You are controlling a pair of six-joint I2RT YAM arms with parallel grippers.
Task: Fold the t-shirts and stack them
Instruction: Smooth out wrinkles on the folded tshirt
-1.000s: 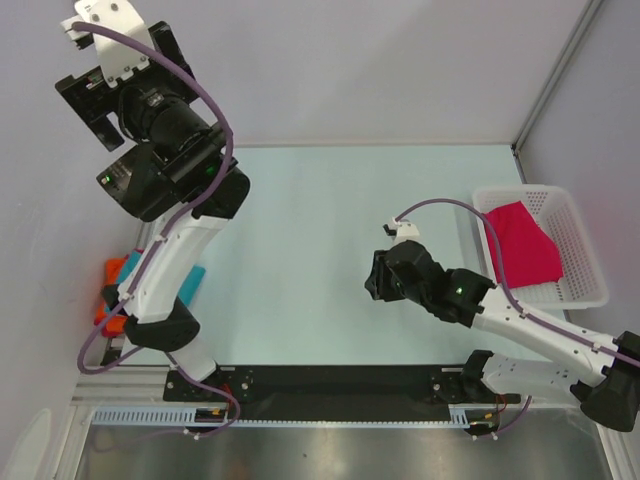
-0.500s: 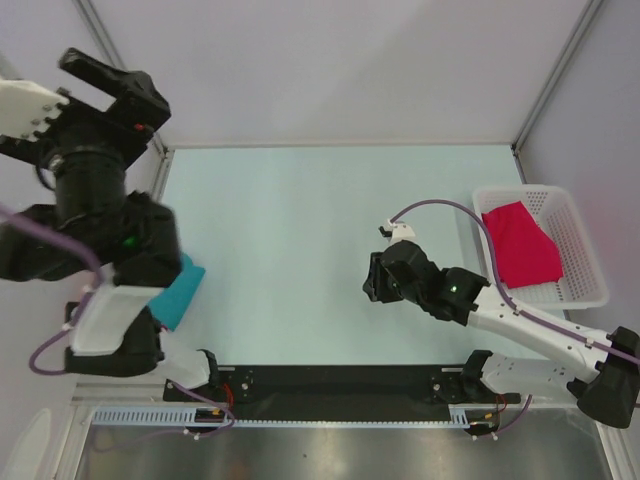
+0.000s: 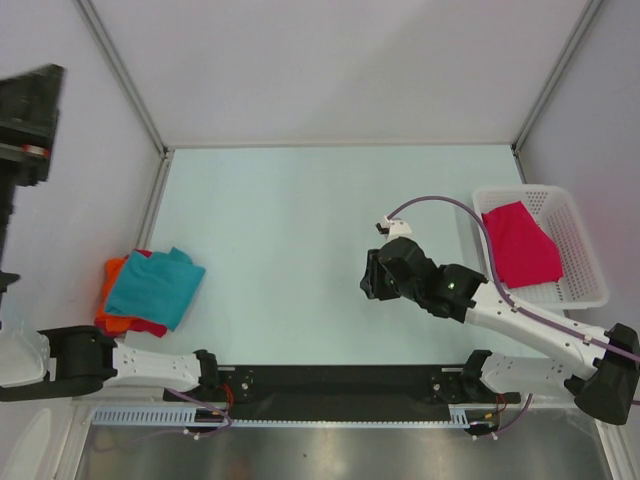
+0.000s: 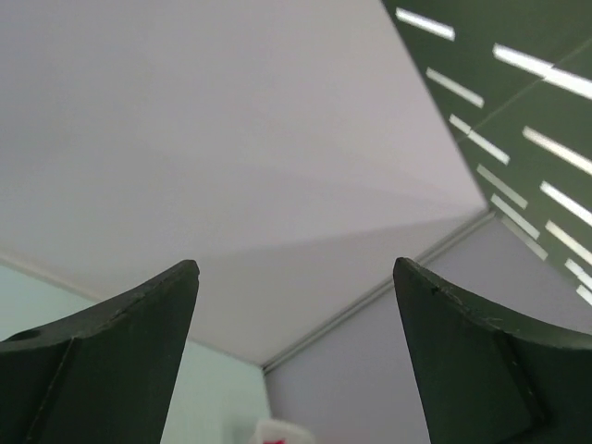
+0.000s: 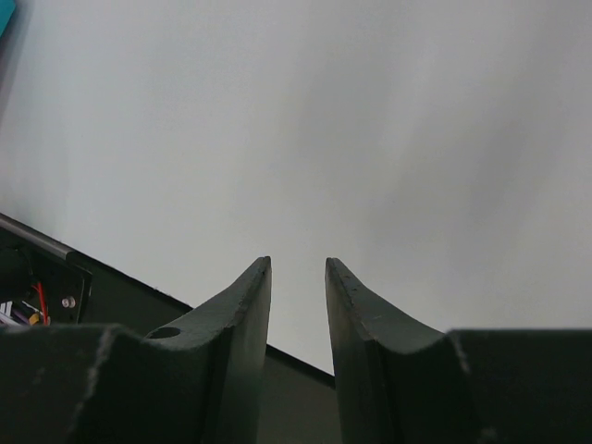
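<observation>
Far left, the left gripper points up and away, jaws wide, empty. The teal t-shirt lies folded at near left. The right gripper is narrowly parted, holding nothing. The magenta t-shirt lies to its right in the basket, so the right arm's nearer.

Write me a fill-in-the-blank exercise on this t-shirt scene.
The pink t-shirt lies inside the white ____. The topmost shirt on the left is coloured ____. The left gripper stands wide ____, with nothing between its fingers.
Missing words: basket; teal; open.
</observation>
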